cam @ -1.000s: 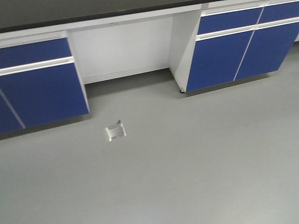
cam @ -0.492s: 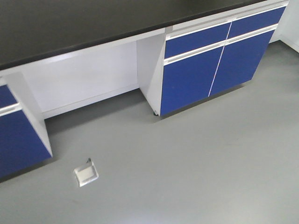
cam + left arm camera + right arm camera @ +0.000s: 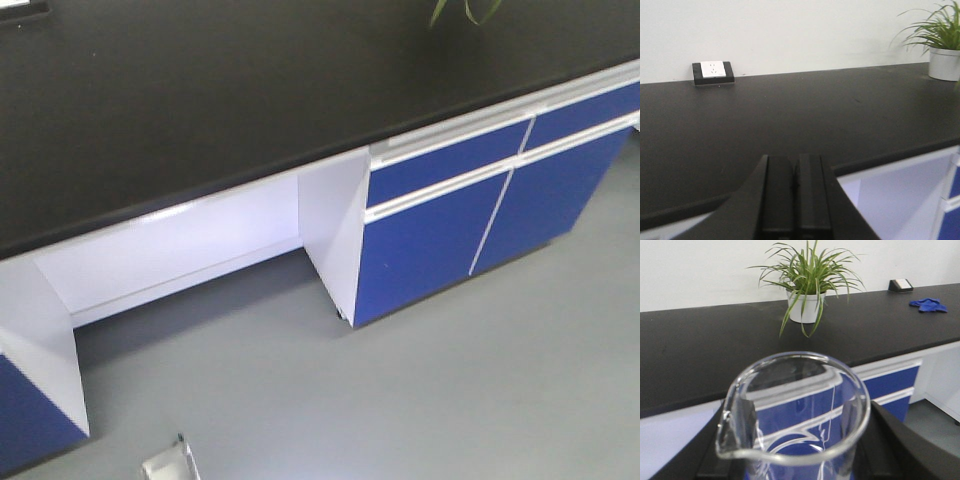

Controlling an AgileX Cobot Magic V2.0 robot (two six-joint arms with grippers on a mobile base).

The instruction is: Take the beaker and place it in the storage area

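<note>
Glass, clear and thin-walled, formed the beaker (image 3: 792,412): a cylinder with a rolled rim and a small pouring lip, with blue drawer fronts (image 3: 890,377) showing through it. It sat clamped between the black fingers of the right gripper (image 3: 795,455), out in front of the near edge of the benchtop (image 3: 790,115). That benchtop was wide and matte black, with a small black box with a white socket face (image 3: 713,73) at its far rim and a white-potted plant (image 3: 944,60) standing on it. The left gripper (image 3: 796,195), at the benchtop's near edge, had its flat fingers pressed together on nothing.

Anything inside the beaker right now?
Nothing shows inside the beaker: the clear upper part looks empty. Its bottom is cut off by the frame edge, so unseen.
</note>
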